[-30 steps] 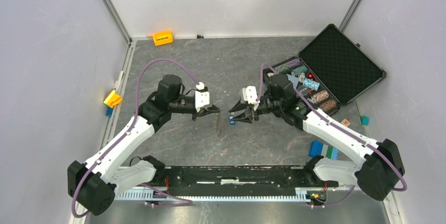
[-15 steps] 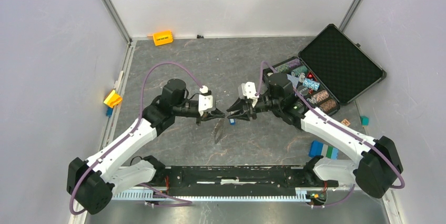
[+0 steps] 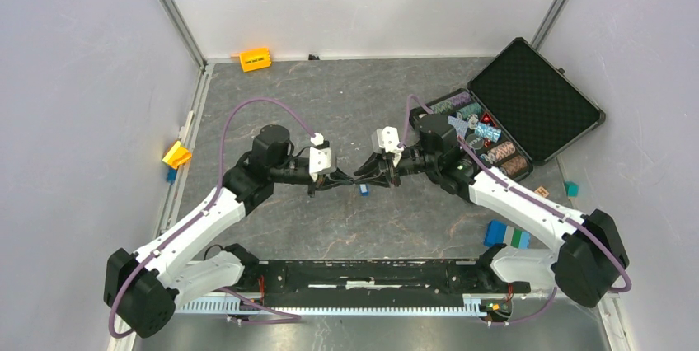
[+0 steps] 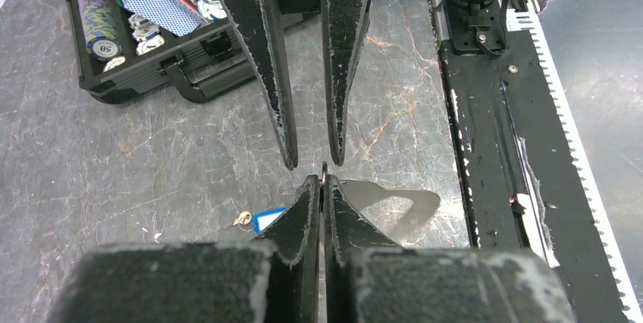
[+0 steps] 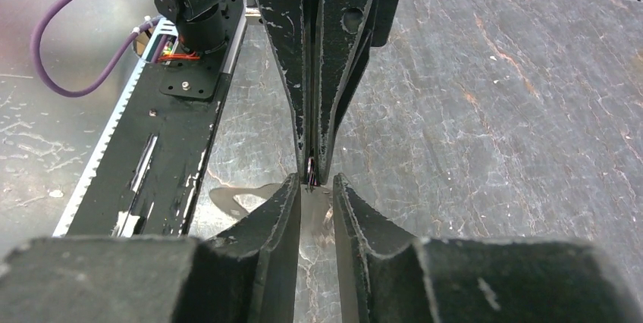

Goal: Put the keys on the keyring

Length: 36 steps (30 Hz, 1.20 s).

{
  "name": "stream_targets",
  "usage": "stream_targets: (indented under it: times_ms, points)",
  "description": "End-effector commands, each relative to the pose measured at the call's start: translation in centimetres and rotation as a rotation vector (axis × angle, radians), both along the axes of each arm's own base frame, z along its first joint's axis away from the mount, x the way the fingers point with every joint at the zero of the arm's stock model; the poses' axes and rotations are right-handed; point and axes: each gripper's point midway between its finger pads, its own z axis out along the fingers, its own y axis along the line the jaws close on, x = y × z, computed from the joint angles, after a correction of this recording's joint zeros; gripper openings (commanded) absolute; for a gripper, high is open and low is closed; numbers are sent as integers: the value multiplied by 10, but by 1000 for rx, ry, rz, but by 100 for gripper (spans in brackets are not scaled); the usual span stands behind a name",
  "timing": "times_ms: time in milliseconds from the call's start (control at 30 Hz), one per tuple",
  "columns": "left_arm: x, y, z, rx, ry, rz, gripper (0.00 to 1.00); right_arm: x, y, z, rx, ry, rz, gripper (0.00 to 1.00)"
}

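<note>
Pincers tip-to-tip: left pincer [image 4: 322, 181] clenched, right pincer [image 5: 317, 180] parted; left wrist shows blue-tagged key [image 4: 269, 219].

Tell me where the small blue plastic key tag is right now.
The small blue plastic key tag lies on the grey table, in the top view just on the base side of where the left gripper and right gripper meet.

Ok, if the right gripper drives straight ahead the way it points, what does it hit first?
The left gripper: its shut tips sit nose to nose with the right gripper, right at its open mouth. Something thin seems pinched in the left tips, too small to identify.
</note>
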Motion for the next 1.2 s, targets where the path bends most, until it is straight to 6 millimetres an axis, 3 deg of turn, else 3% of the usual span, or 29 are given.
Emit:
stream_targets:
  times_ms: [0,600,733,967,1167]
  points:
    - [-6,-5,17,-61,-14,-28,2,3,4,6,24,-25,-4,27]
    - [-5,-6,17,-74,6,-17,2,4,6,-8,-1,-8,-2,16]
    - [-5,-6,16,-76,7,-16,2,7,7,-9,-3,-7,-15,0]
    - [-5,-5,12,-72,1,-10,2,20,4,-6,-12,-39,-97,0]
    - [-5,-3,7,-59,-23,-10,15,25,0,-9,-28,-69,-125,0]
